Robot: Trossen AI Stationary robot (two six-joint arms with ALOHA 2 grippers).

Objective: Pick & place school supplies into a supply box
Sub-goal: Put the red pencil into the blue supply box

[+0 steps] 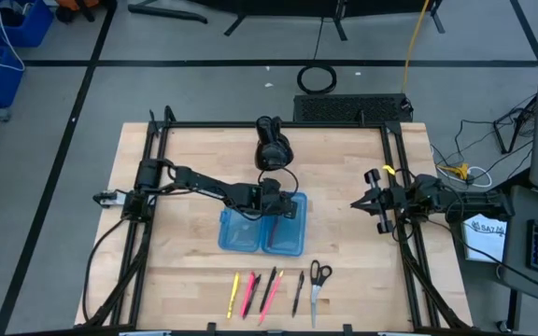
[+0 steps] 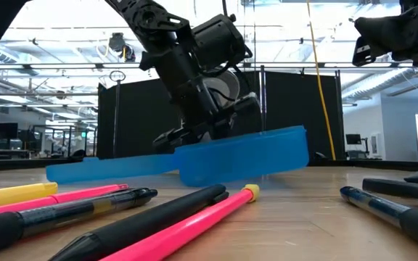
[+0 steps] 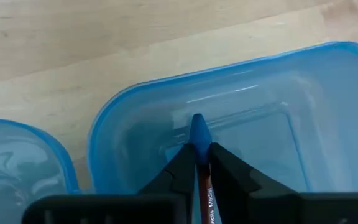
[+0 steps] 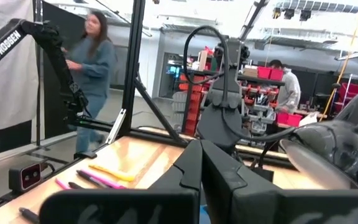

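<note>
The supply box [image 1: 261,230] lies open near the table's middle, its two translucent blue halves side by side. My left gripper [image 1: 274,199] hangs over the far end of the right half [image 3: 260,124], shut on a pencil [image 3: 204,186] with a blue end. The other pens and pencils [image 1: 260,291] lie in a row near the table's near edge, yellow [image 1: 233,284] and pink [image 1: 247,293] leftmost. The black-handled scissors [image 1: 318,278] lie at the row's right. My right gripper [image 1: 362,203] waits shut above the table's right side, holding nothing. My left gripper pinches the pencil between its two fingers [image 3: 179,168], which lie along it. The blue end [image 3: 199,129] sticks out past the fingertips and points down into the box half. The pencil is lifted clear of the table. Whether its end touches the box floor cannot be told.
A black dome-shaped object [image 1: 271,145] stands at the table's far side, just beyond the box. Black frame rails [image 1: 395,187] run along the table's left and right edges. Bare wood lies between box and pen row. People stand in the room beyond.
</note>
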